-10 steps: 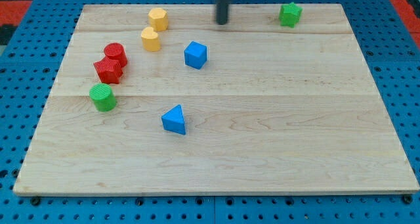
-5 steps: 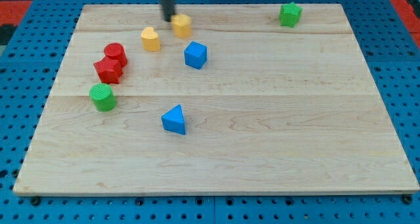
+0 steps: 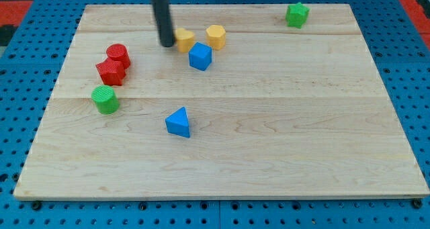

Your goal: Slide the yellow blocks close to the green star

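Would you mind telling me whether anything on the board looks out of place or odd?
Nothing stands out. All blocks sit flat on the wooden board, none tipped or over the edge. My tip is against the left side of one yellow block; the other yellow block lies just right of it.

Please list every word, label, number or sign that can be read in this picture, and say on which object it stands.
There is none: no readable text stands on the wooden board, on the blue pegboard beneath it, on any of the coloured blocks, or on the rod ending in my tip.

My tip (image 3: 166, 43) touching yellow block (image 3: 184, 39) (left side).
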